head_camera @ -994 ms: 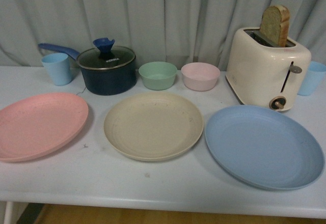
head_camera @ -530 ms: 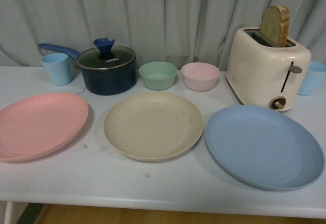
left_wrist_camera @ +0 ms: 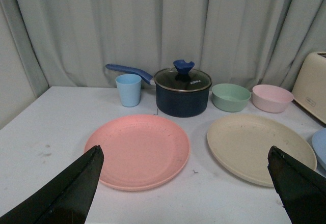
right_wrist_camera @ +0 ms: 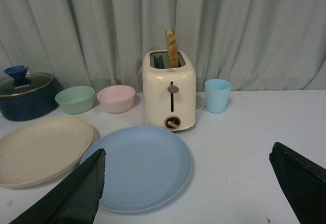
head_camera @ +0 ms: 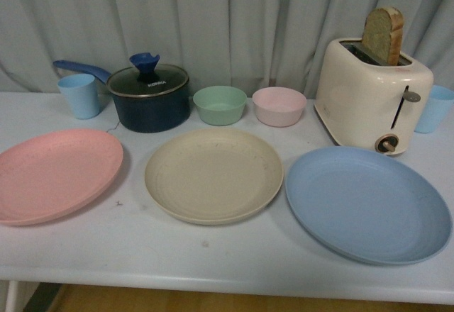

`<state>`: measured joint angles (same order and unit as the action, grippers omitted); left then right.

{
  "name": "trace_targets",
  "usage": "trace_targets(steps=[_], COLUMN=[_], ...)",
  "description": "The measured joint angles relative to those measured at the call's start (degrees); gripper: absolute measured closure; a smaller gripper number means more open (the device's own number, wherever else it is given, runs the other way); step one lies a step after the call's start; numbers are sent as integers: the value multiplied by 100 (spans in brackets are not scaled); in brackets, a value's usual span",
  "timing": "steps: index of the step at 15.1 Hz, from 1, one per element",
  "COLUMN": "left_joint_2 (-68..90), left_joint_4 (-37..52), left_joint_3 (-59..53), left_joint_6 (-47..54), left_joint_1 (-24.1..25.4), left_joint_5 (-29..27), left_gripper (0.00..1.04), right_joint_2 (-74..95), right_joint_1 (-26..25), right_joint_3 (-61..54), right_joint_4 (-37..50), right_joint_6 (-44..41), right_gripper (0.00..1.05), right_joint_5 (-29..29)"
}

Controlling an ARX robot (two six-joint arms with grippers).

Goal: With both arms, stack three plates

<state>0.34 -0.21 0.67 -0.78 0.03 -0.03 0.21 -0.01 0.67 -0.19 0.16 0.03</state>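
Observation:
Three plates lie side by side on the white table (head_camera: 213, 255): a pink plate (head_camera: 53, 174) at the left, a beige plate (head_camera: 213, 174) in the middle, a light blue plate (head_camera: 365, 202) at the right. None overlap. Neither arm shows in the front view. My left gripper (left_wrist_camera: 186, 183) is open and empty, held back from the pink plate (left_wrist_camera: 137, 150) and the beige plate (left_wrist_camera: 260, 145). My right gripper (right_wrist_camera: 188, 183) is open and empty, held back from the blue plate (right_wrist_camera: 140, 165); the beige plate (right_wrist_camera: 41, 147) lies beside it.
Along the back stand a light blue cup (head_camera: 79, 95), a dark blue lidded pot (head_camera: 149, 96), a green bowl (head_camera: 220, 104), a pink bowl (head_camera: 279, 106), a cream toaster (head_camera: 372, 99) with a bread slice, and another blue cup (head_camera: 434, 108). A curtain hangs behind.

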Motion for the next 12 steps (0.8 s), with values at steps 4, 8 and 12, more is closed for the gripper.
trace_targets(steps=[4, 8, 12], left_joint_2=[0, 0, 0], left_joint_4=[0, 0, 0], left_joint_3=[0, 0, 0], left_joint_6=[-2, -2, -2], left_joint_1=[0, 0, 0], left_joint_5=[0, 0, 0], left_gripper=[7, 7, 7], right_joint_2=[0, 0, 0], right_joint_1=[0, 0, 0], right_joint_3=[0, 0, 0], right_joint_4=[0, 0, 0], right_joint_6=[-2, 0, 0], right_gripper=[6, 6, 6], right_joint_5=[0, 0, 0])
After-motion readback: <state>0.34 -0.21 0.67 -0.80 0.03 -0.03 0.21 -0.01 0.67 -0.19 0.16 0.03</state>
